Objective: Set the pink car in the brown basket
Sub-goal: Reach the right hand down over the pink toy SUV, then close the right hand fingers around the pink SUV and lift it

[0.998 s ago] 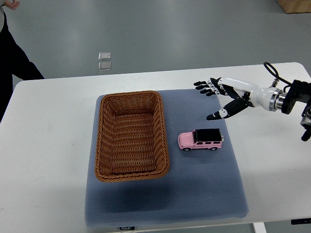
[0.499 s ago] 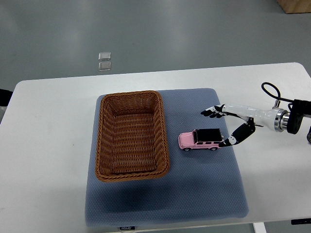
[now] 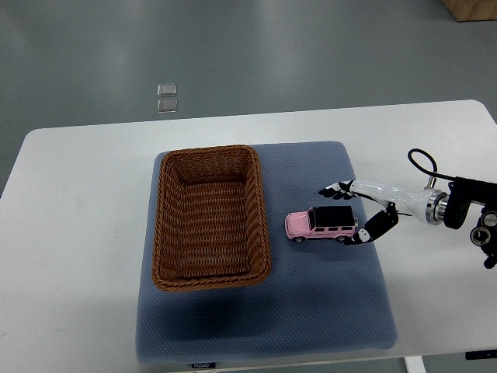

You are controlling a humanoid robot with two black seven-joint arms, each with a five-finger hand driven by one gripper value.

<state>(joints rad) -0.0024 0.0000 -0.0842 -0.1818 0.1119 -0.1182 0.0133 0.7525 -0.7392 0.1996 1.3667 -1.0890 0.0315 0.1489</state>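
A pink toy car [image 3: 320, 223] with a black roof lies on the blue-grey mat [image 3: 311, 311], just right of the brown wicker basket [image 3: 208, 214]. My right hand [image 3: 347, 214] reaches in from the right edge, low at the car's rear end. Its fingers [image 3: 335, 191] stretch along the far side of the car and its thumb [image 3: 365, 230] lies on the near side. The fingers are spread around the rear and are not closed on the car. The basket holds nothing. The left arm does not show.
The mat lies on a white table [image 3: 85, 233]. Grey floor with a small clear tile marker [image 3: 166, 97] shows beyond the far edge, and a corner of a cardboard box [image 3: 474, 8] sits at the top right.
My right hand has come down and toward the near edge from above the mat to the car's rear, its fingers now bracketing it. A person at the upper left corner has left the view.
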